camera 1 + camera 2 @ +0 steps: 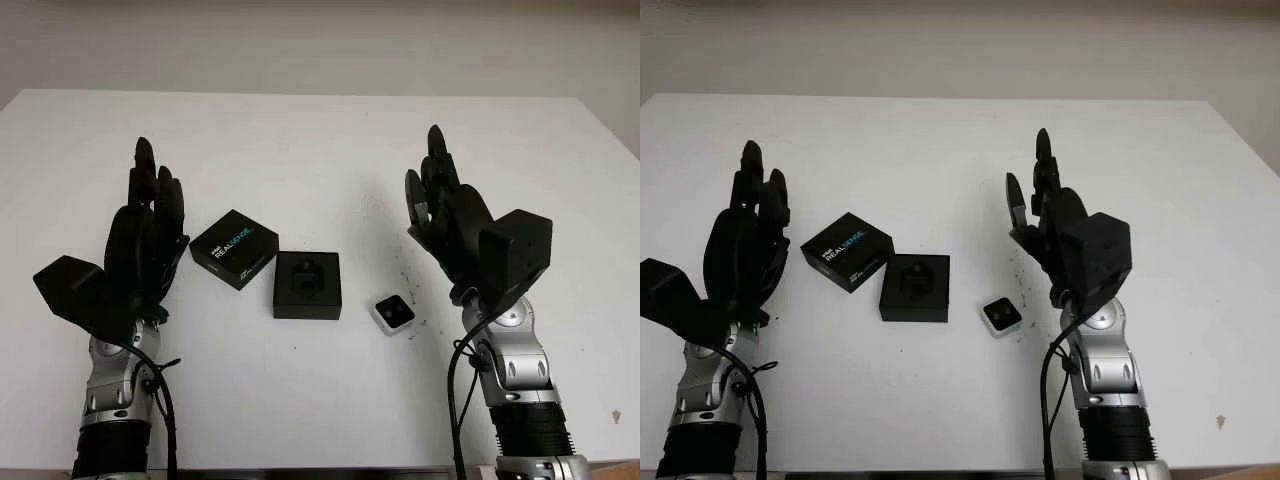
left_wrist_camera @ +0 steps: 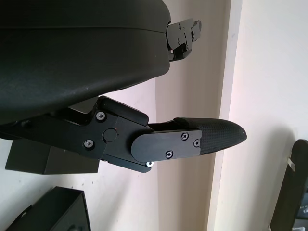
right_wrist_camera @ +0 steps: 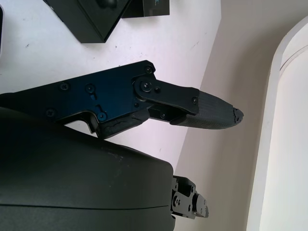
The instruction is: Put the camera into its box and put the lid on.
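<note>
White tabletop (image 1: 320,140) with three items near its middle: a small silver-edged square camera (image 1: 393,313) lying loose, just right of the open black square box (image 1: 307,285) — its moulded recess unfilled — and the black printed lid (image 1: 234,248) just beside the box's left corner. Left hand (image 1: 145,235) and right hand (image 1: 450,225) are raised at either side, fingers extended, holding nothing.
</note>
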Robot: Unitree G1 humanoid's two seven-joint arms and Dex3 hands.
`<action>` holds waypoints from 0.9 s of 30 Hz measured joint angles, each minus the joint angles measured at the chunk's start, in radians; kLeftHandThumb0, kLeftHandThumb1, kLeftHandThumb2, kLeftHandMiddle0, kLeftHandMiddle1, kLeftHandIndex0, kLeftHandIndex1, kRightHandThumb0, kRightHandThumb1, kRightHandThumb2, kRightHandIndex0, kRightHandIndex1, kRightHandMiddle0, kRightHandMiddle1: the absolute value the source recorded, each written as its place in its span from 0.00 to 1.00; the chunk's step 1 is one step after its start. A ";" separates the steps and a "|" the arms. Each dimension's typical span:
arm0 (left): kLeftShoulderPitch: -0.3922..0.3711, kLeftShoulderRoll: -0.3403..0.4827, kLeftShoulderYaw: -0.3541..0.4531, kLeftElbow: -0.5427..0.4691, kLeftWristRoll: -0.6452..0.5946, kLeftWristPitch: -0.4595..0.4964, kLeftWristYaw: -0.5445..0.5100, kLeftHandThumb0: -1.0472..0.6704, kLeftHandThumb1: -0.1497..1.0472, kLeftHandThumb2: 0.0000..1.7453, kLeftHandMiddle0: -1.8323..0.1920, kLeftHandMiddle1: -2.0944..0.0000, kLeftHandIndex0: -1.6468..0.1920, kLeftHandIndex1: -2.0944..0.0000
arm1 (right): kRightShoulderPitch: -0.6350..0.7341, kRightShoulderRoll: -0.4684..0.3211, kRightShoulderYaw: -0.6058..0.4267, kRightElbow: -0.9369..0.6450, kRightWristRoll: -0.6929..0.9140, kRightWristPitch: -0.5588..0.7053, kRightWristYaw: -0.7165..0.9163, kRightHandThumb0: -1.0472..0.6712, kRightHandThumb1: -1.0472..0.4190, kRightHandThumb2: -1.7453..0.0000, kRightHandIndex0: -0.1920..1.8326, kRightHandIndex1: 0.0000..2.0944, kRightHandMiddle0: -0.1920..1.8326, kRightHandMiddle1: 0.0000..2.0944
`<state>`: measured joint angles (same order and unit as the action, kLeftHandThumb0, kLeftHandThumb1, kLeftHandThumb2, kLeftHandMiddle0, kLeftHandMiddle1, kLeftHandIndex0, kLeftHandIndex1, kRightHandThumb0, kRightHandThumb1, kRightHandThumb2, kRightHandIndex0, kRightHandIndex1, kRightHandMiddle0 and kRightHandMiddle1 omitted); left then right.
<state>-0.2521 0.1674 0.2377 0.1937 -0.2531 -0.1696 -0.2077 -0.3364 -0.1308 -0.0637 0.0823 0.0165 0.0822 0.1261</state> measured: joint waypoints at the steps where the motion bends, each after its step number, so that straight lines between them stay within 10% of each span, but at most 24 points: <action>1: 0.008 -0.002 -0.001 -0.008 0.000 0.000 0.000 0.16 1.00 0.29 1.00 1.00 1.00 1.00 | 0.004 0.000 0.000 -0.001 0.000 0.000 0.000 0.22 0.00 0.63 0.00 0.00 0.00 0.00; 15: -0.008 -0.008 -0.039 0.011 0.026 -0.011 -0.006 0.16 1.00 0.33 1.00 1.00 1.00 1.00 | -0.007 -0.043 -0.023 0.021 0.027 0.007 0.038 0.24 0.00 0.80 0.08 0.05 0.07 0.04; 27: -0.007 0.001 -0.024 0.003 0.016 -0.002 -0.007 0.14 1.00 0.30 1.00 1.00 1.00 1.00 | -0.060 -0.335 -0.015 -0.065 -0.002 0.014 0.316 0.31 0.15 0.98 0.28 0.15 0.09 0.38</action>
<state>-0.2590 0.1683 0.2141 0.1968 -0.2370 -0.1714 -0.2148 -0.3967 -0.4654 -0.0786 0.0175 0.0144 0.0963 0.4423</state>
